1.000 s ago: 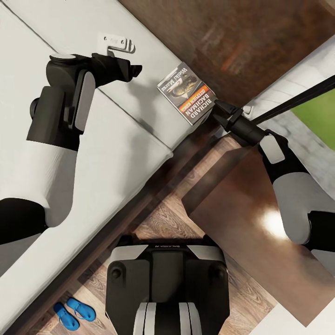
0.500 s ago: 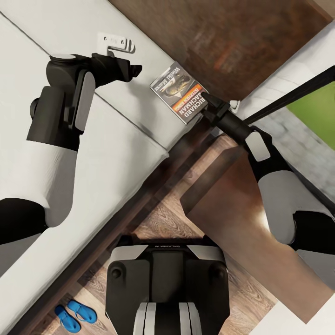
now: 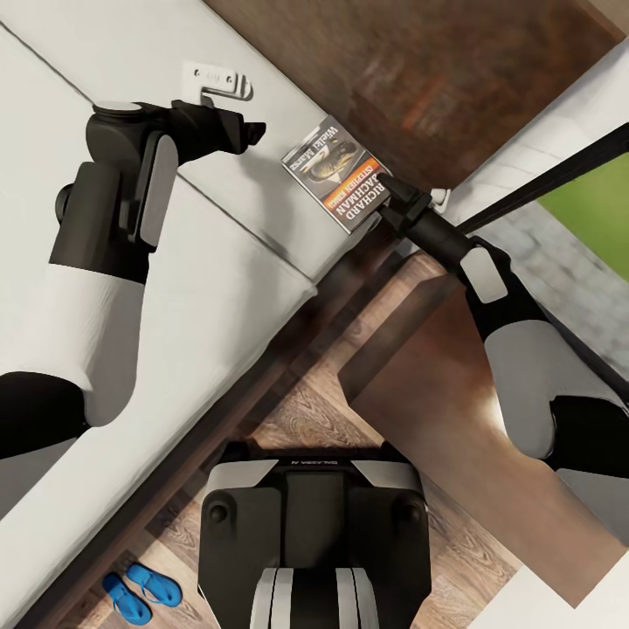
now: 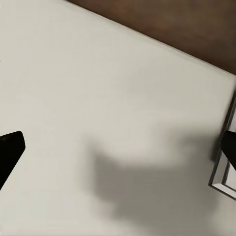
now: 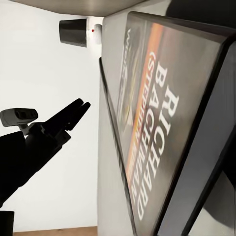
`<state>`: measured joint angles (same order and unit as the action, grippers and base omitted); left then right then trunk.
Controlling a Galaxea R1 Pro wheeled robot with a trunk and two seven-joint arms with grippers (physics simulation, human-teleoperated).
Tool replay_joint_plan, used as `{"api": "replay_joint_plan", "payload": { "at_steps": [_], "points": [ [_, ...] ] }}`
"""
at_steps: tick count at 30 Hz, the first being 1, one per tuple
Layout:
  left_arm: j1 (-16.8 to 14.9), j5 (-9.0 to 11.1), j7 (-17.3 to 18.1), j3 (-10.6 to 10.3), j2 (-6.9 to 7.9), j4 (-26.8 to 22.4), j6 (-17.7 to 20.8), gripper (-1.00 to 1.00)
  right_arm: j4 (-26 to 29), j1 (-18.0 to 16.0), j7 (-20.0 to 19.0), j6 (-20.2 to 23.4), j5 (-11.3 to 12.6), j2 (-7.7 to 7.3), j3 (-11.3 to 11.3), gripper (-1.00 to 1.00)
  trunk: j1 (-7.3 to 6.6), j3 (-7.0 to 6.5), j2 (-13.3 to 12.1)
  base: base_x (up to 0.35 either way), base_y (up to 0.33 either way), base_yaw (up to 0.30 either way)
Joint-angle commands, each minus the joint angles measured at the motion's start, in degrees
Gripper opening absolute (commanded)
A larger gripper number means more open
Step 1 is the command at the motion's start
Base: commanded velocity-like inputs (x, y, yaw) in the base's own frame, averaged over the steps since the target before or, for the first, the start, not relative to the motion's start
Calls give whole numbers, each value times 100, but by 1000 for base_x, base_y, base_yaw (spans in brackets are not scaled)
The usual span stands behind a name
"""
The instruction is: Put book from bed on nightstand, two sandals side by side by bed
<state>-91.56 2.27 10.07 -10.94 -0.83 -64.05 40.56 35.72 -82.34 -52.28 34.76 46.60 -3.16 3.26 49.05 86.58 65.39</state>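
Lying at the bed's [image 3: 218, 288] edge near the headboard, the book [image 3: 336, 174] has its corner at the right gripper's [image 3: 390, 194] open jaws. Left gripper [image 3: 249, 131] hovers over the mattress, jaws spread.

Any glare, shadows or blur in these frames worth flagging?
Head view: a bright glare spot on the glossy nightstand; the left arm casts a soft shadow on the bed. Left wrist view: a diffuse grey shadow on the mattress. Right wrist view: the book sits very close, steeply foreshortened, yet its lettering stays readable.
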Motion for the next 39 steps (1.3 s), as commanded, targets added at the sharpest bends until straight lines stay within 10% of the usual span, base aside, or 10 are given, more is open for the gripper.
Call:
{"api": "replay_joint_plan", "payload": {
  "at_steps": [1,39],
  "points": [
    [-1,21,2,3,4,-4,31,100,-12,-1,29,14,-22,-1,0,100,1,2,2,0,0,0],
    [165,11,-5,13,18,26,22,100,-145,61,390,-57,-11,-1,0,100,1,2,2,0,0,0]
  ]
}}
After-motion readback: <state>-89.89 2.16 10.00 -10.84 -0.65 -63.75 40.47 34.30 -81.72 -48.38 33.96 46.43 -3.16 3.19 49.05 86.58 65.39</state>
